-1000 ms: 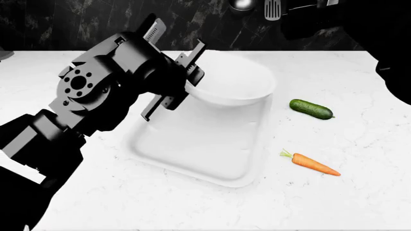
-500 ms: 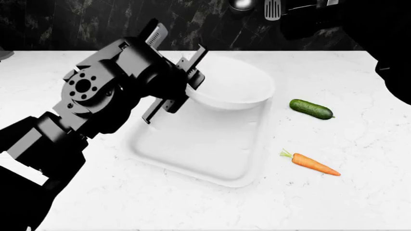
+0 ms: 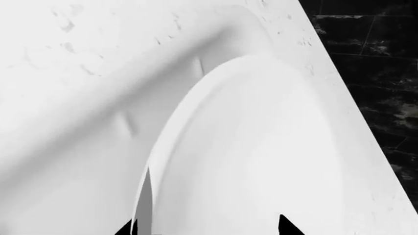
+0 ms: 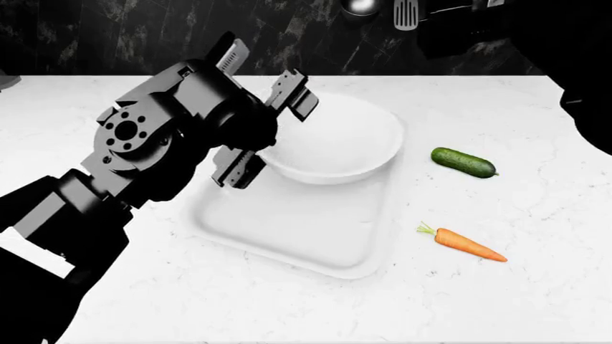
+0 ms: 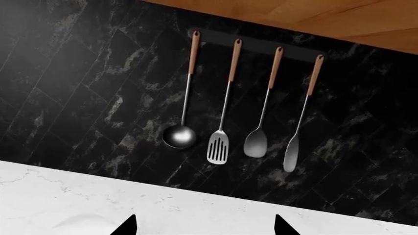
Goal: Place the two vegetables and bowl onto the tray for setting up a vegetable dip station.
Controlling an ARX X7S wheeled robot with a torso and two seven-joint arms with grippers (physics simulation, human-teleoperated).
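Observation:
The white bowl [image 4: 335, 143] sits level on the far end of the white tray [image 4: 297, 229]. My left gripper [image 4: 274, 136] is open at the bowl's left rim, one finger inside the rim and one outside. In the left wrist view the bowl [image 3: 261, 147] fills the frame over the tray [image 3: 72, 196], with my left gripper [image 3: 203, 227] spread wide across the rim. The green cucumber [image 4: 464, 162] and the orange carrot [image 4: 466, 244] lie on the counter right of the tray. My right gripper [image 5: 203, 227] is open and empty, held high and facing the back wall.
The white marble counter [image 4: 497, 301] runs to a black marble backsplash. A rail on the wall holds a ladle [image 5: 179, 137], a slotted turner [image 5: 218, 147] and two spatulas. My right arm [image 4: 564, 43] hangs dark over the back right corner.
The bowl has gone from tilted, held by its rim, to sitting level on the tray. My left gripper's jaws have opened off the rim.

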